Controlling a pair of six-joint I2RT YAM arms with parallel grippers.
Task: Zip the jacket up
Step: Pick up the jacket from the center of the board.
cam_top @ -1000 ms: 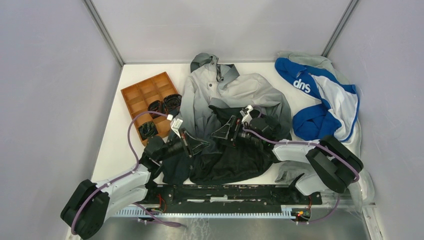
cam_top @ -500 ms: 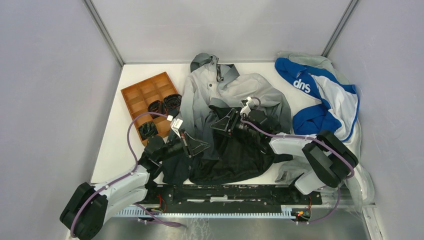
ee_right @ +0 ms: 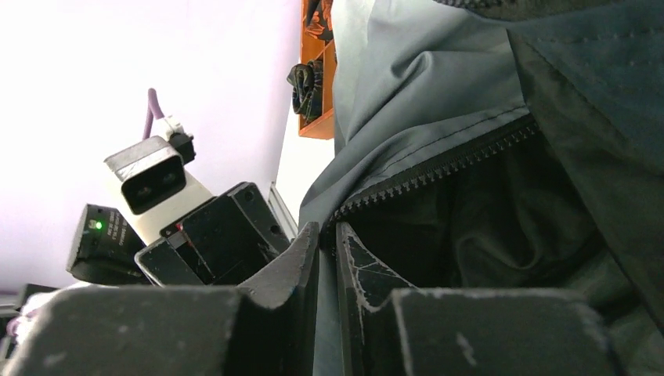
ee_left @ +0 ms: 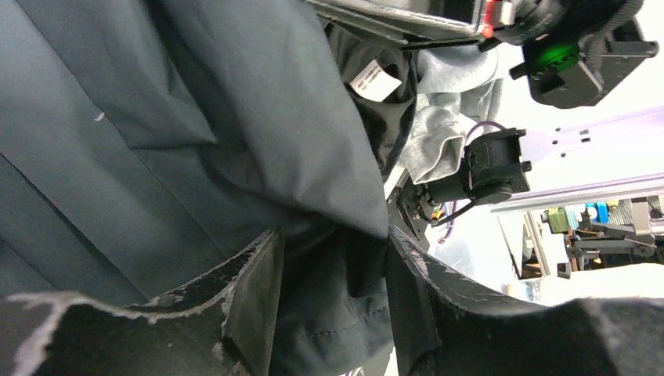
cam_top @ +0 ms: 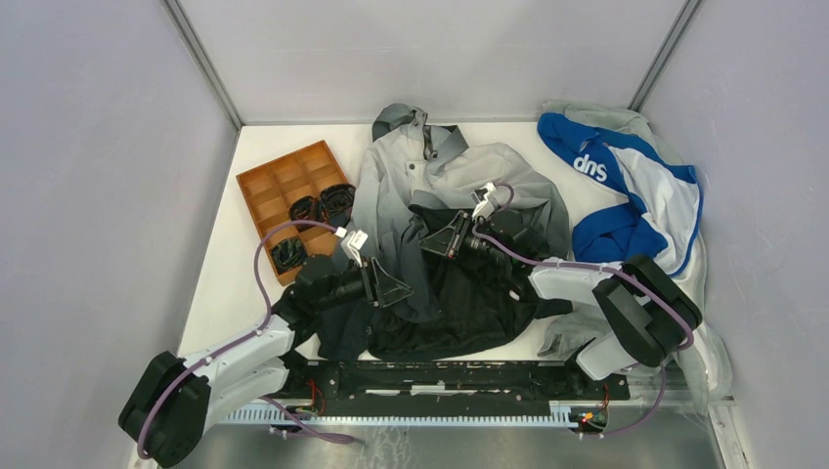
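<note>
the orange tray [cam_top: 283,186] sits just left of the jacket, with a strip of white table [cam_top: 223,298] showing below it beside the left arm

the left gripper [ee_left: 329,251] has just spread its jaws and sunk lower; dark cloth lies loose between them, no longer pinched

the jacket [cam_top: 459,176] lies mid-table, hood far, dark hem near, front unzipped

the right gripper [ee_right: 327,231] has just closed to a slit on the jacket's front edge, beside the zipper teeth [ee_right: 438,168]; the hold looks handed across, zipping not begun

the blue-and-white garment [cam_top: 635,195] crowds the right side
</note>
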